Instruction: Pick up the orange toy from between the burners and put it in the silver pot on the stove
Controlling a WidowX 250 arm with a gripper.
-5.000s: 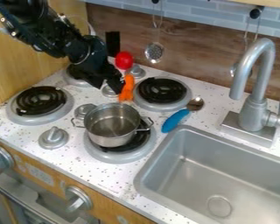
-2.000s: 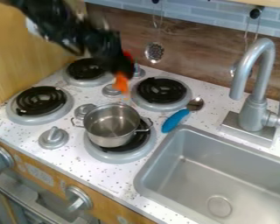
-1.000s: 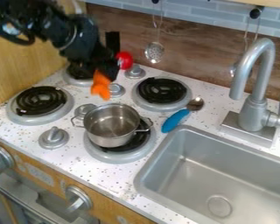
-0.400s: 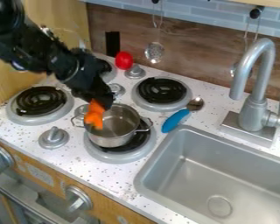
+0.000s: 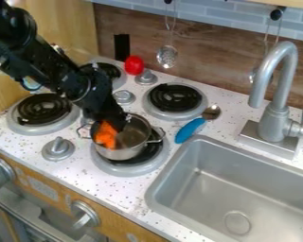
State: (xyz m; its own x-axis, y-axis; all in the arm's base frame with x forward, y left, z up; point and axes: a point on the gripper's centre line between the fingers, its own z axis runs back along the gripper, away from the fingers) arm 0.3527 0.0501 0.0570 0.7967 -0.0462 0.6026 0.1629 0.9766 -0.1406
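The black gripper (image 5: 115, 124) is low at the left part of the steel pot (image 5: 136, 142), its tip inside the rim, shut on an orange toy (image 5: 105, 135). The orange toy is within the pot's opening at its left side; whether it touches the bottom I cannot tell. The pot sits on the front right burner (image 5: 155, 158). Behind the stove, near the back wall, is a red round object (image 5: 134, 65).
A blue-handled spoon (image 5: 190, 130) lies right of the pot, beside the back right burner (image 5: 175, 101). The sink (image 5: 243, 189) and its tall faucet (image 5: 277, 94) are at the right. Stove knobs (image 5: 57, 149) stand between the burners. A ladle (image 5: 167, 56) hangs at the back wall.
The gripper has lifted the orange toy from beside the back right burner, carried it left, then forward and down into the pot's opening. The pot and spoon look unmoved.
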